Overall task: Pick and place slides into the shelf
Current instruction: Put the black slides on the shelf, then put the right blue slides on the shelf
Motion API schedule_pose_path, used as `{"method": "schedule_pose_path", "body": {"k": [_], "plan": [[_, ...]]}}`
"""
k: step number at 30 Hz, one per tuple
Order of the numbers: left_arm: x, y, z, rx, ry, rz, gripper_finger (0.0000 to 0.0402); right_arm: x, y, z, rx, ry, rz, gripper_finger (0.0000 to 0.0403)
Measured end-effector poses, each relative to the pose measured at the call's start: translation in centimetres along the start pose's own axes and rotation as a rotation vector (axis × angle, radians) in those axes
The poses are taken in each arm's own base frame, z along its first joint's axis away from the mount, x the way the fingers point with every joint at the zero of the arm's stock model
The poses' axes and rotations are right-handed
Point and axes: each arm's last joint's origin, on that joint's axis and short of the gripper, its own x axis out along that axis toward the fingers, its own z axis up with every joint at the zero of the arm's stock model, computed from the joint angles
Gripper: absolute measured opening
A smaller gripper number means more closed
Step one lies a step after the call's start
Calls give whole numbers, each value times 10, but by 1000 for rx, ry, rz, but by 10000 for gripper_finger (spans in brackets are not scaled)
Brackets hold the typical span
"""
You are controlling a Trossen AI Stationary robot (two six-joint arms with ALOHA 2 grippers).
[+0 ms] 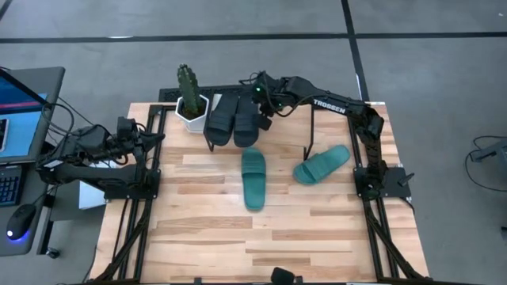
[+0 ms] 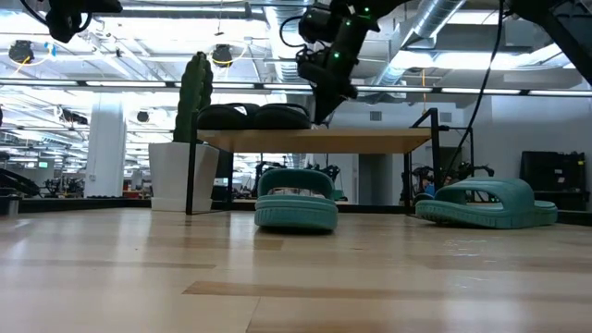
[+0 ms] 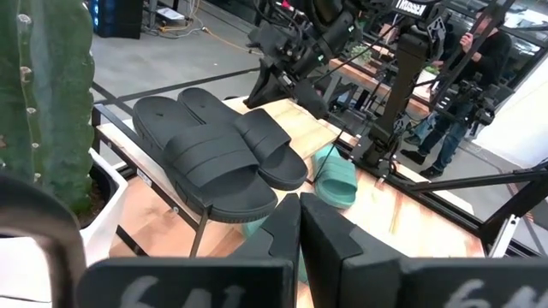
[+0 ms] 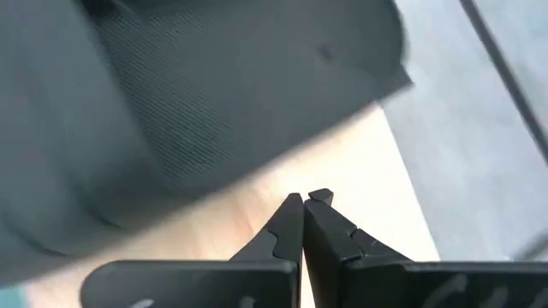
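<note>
A: Going left to right, what's done so far?

B: The left gripper (image 1: 150,139) waits at the table's left edge, fingers pressed together, holding nothing. Next comes the cactus (image 1: 187,81) in its white pot. Just beside it, two black slides (image 1: 231,116) lie side by side on the shelf (image 2: 319,141), so I'd call the job half done.

A: And the right arm?

B: The right gripper (image 1: 265,120) is at the shelf, just beside the right-hand black slide, jaws shut and empty, tips over bare board.

A: What's left?

B: Two slides remain on the table (image 1: 214,237): one teal slide (image 1: 253,179) in front of the shelf, the other teal slide (image 1: 322,165) further right, angled. The shelf's right part looks free for them.
</note>
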Motion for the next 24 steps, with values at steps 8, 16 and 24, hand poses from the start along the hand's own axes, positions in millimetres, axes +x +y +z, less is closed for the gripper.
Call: {"method": "schedule_pose_path", "body": {"k": [8,16,24], "plan": [[0,0,0,0,0,0,0,-3,14,-13,2,143,-54,0],[0,0,-1,4,10,4,0,-23,70,-13,-122,109,6,0],[0,2,-4,16,37,18,0,-87,123,-29,-166,-80,-134,0]]}}
